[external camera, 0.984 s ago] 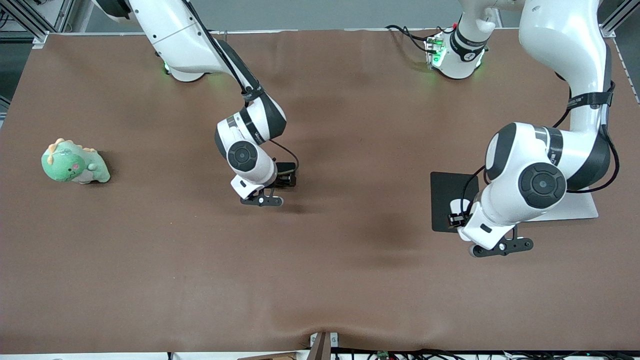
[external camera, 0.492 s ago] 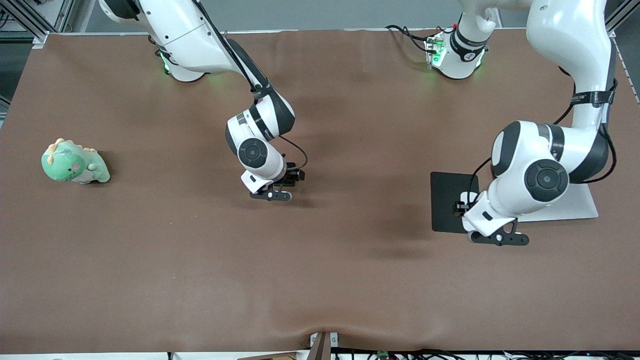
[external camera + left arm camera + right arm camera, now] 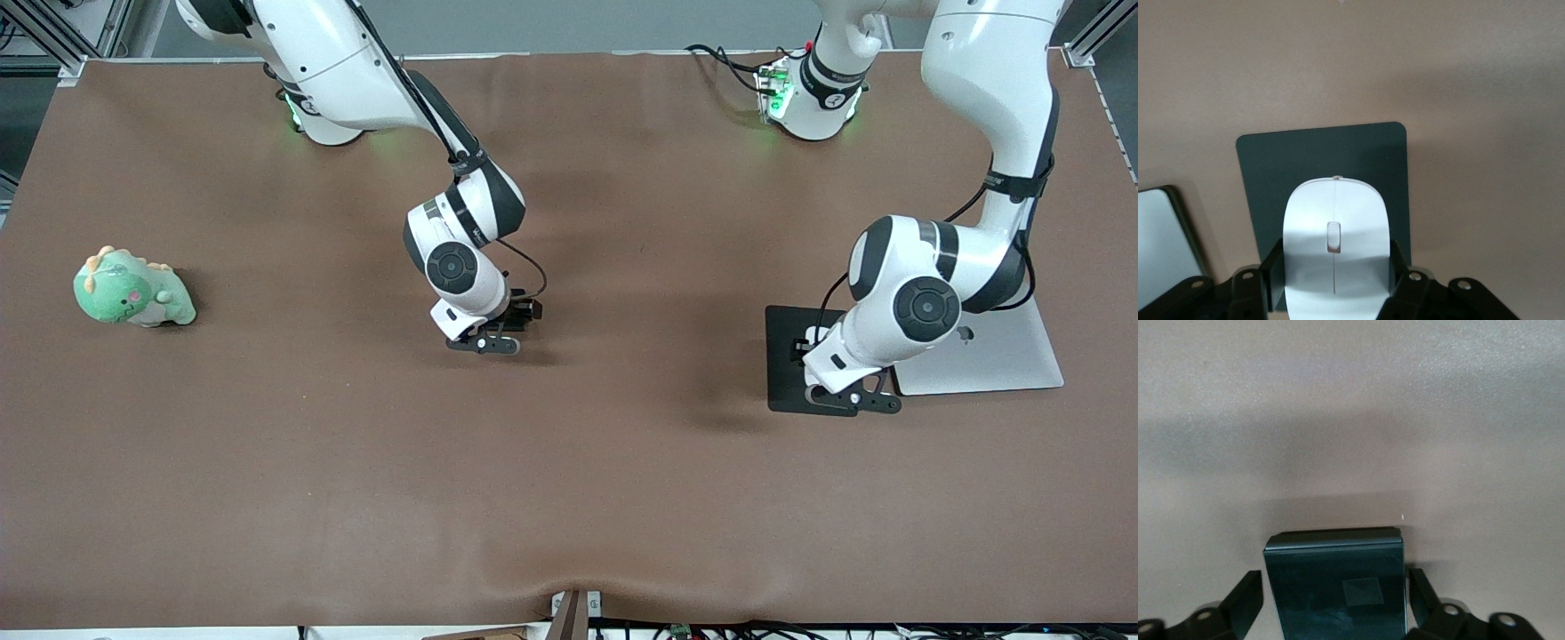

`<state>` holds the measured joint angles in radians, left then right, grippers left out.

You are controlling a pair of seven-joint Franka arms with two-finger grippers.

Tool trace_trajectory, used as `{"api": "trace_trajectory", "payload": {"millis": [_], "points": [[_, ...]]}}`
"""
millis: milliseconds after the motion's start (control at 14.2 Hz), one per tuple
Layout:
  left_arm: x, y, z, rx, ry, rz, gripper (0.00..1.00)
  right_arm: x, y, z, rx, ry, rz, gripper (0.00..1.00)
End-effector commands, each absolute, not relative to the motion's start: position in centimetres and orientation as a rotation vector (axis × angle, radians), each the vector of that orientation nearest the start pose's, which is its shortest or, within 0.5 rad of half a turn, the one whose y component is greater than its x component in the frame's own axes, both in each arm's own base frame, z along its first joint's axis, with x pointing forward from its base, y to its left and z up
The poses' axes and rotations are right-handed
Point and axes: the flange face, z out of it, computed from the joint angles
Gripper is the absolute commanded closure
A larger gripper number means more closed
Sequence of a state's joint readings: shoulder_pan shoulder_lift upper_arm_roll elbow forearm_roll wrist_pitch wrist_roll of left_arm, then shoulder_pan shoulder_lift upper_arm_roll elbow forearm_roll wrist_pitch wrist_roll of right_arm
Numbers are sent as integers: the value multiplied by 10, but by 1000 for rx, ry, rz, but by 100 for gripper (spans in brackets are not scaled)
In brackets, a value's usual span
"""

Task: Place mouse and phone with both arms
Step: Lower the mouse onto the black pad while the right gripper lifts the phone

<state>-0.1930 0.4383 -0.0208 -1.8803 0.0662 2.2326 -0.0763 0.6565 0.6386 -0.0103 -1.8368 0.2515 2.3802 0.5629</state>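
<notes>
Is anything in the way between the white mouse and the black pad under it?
Nothing visible is. The left gripper holds the mouse right over the mouse pad, and the part of the pad that shows around it is bare. The silver laptop lies beside the pad, not on it.

No readable text, label, brand or number on anything in view except the Apple logo on the laptop's lid
</notes>
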Motion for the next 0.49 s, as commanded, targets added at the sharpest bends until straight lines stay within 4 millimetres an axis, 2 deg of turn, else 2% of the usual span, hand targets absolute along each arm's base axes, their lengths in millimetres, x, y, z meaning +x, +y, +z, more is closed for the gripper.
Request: {"api": "trace_trajectory", "payload": {"millis": [0, 70, 141, 281, 422], "points": [[604, -125, 247, -3071, 310, 81, 100, 502, 386, 173, -3049, 155, 253, 63], [605, -125, 237, -3073, 314, 77, 100, 503, 386, 174, -3049, 150, 249, 79], [605, -125, 229, -3075, 313, 70, 100, 502, 387, 174, -3049, 155, 254, 100], [605, -125, 217, -3074, 321, 72, 100, 504, 386, 179, -3046, 171, 254, 100], [605, -121, 205, -3075, 315, 77, 100, 508, 385, 193, -3051, 174, 305, 100]]}}
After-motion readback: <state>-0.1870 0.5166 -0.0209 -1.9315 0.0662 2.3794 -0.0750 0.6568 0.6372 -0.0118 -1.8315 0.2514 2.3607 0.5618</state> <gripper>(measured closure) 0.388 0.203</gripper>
